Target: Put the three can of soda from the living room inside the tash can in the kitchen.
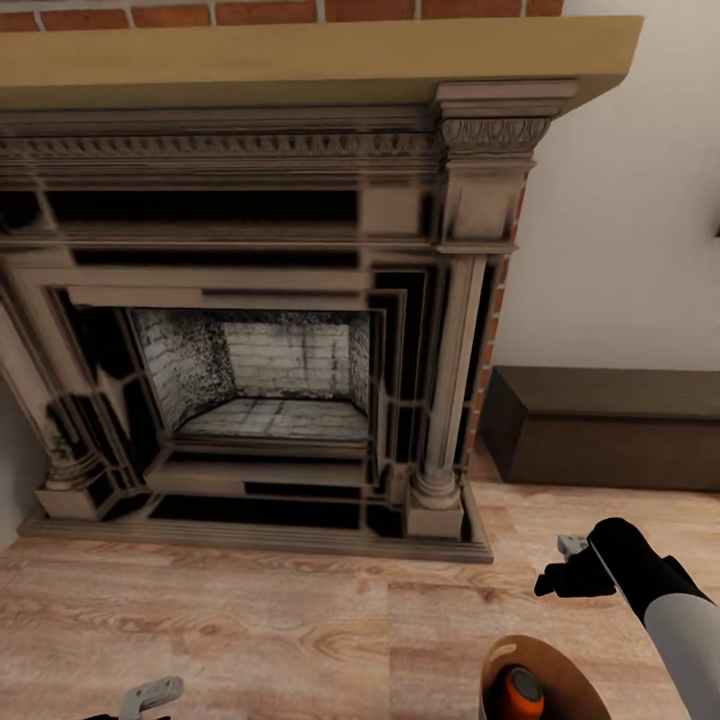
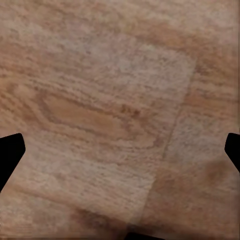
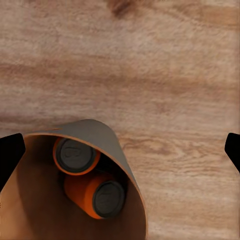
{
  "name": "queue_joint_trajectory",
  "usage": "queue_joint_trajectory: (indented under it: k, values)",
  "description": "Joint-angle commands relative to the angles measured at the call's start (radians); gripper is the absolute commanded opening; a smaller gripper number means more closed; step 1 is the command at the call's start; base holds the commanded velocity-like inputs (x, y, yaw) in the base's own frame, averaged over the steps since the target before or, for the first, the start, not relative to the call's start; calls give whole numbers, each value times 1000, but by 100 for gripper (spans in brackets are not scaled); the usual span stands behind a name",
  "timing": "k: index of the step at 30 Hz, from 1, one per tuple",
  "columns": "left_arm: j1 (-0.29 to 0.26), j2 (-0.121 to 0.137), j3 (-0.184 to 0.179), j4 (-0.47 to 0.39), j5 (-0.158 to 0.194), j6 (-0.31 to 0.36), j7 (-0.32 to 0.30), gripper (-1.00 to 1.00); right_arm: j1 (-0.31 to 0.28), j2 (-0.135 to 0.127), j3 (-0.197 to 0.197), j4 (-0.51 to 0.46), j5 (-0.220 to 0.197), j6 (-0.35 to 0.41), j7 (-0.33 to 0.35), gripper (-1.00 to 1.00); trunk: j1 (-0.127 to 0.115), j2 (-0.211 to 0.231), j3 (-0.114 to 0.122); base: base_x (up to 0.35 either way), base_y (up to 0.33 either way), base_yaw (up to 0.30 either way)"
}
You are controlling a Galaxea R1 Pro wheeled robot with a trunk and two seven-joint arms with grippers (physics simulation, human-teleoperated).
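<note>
Tan-lined round trash can [image 3: 107, 145] on grainy wood floor [image 3: 165, 65] holds two orange cans [image 3: 76, 156], both grippers spread wide, empty.

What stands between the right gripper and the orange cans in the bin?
Nothing visible. In the right wrist view the trash can is open-topped beneath the right gripper, with two orange cans inside. No lid or other object covers them.

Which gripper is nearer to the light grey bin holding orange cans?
Right. The right gripper hangs just above the light grey bin; the left gripper is far across the floor.
</note>
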Motion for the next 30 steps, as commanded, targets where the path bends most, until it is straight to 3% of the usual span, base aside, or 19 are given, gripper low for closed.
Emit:
queue_joint_trajectory:
  k: [1,5,13,19,25,28,30]
  values:
    - [0,0,0,4,0,-2,0,100,2,0,0,0,0,-2,0,100,-4,7,3,0,0,0]
    - [0,-1,0,12,0,-9,0,100,17,0,-8,-3,-1,-10,0,100,-19,35,16,0,0,0]
    - [0,-2,0,55,1,-46,0,100,81,3,-51,-68,0,-114,-5,100,-50,91,41,0,0,0]
    - [0,-6,0,129,-2,-134,0,100,166,8,-64,-94,-2,-268,-46,100,-73,133,60,0,0,0]
    - [0,-7,-1,209,-4,-224,2,100,254,15,-176,-99,-2,-450,-105,100,-96,175,78,0,0,0]
    - [0,-7,-3,278,-5,-300,2,100,301,17,-213,-102,-2,-551,-115,100,-107,196,88,0,0,0]
    - [0,-7,-3,298,-5,-325,3,100,322,18,-221,-108,-2,-580,-117,100,-115,210,94,0,0,0]
